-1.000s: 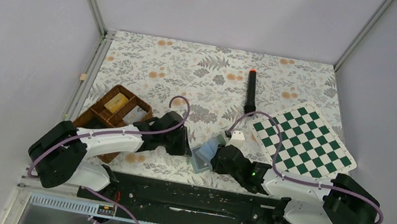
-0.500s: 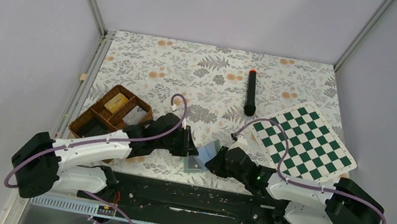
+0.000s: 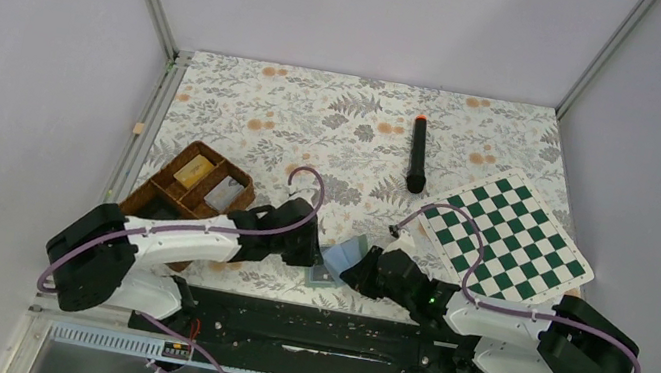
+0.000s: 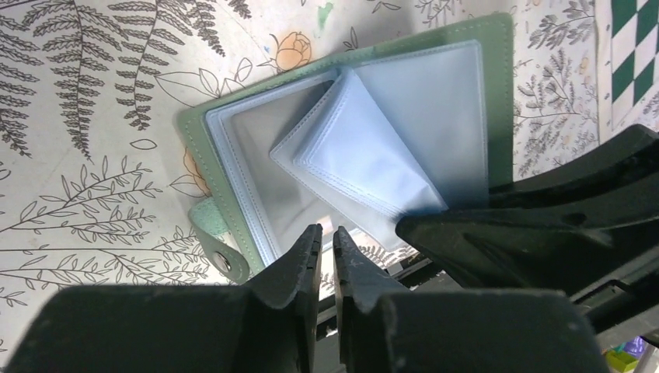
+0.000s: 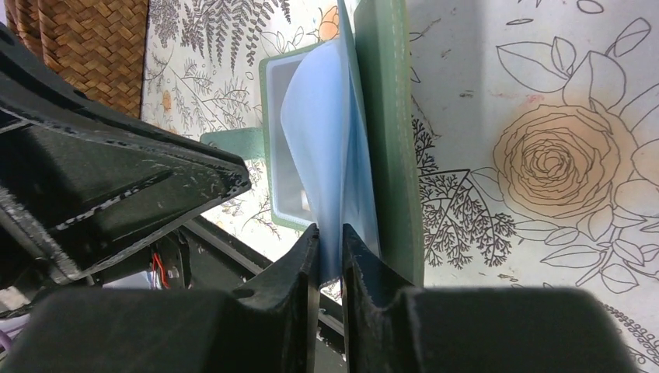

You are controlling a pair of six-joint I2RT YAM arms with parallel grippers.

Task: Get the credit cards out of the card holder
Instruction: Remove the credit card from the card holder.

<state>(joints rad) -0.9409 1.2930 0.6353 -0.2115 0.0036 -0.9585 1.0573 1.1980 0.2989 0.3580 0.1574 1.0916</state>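
The card holder [image 3: 343, 253] lies open near the table's front edge, a sage-green cover [image 4: 497, 78] with clear pale-blue sleeves. Its right panel [image 5: 388, 116] stands up on edge. My right gripper [image 5: 331, 233] is shut on one raised blue sleeve [image 5: 319, 132]. My left gripper [image 4: 326, 233] reaches in from the left [image 3: 313, 255]. Its jaws stand a thin slit apart at the near edge of the flat panel's pocket; nothing shows between them. A greyish credit card [image 4: 272, 155] shows through that pocket. Another grey card [image 3: 224, 193] lies in the tray.
The brown wicker tray [image 3: 165, 194] sits at the left with a yellowish block [image 3: 195, 170] in it. A green chessboard [image 3: 506, 236] lies at the right, and a black marker with an orange tip [image 3: 418, 156] behind it. The black base rail [image 3: 314, 321] runs just below the holder.
My right gripper has slid left and closed on the sleeve. The left gripper has stayed close to the holder's near edge and narrowed slightly. The holder has moved a little toward me.
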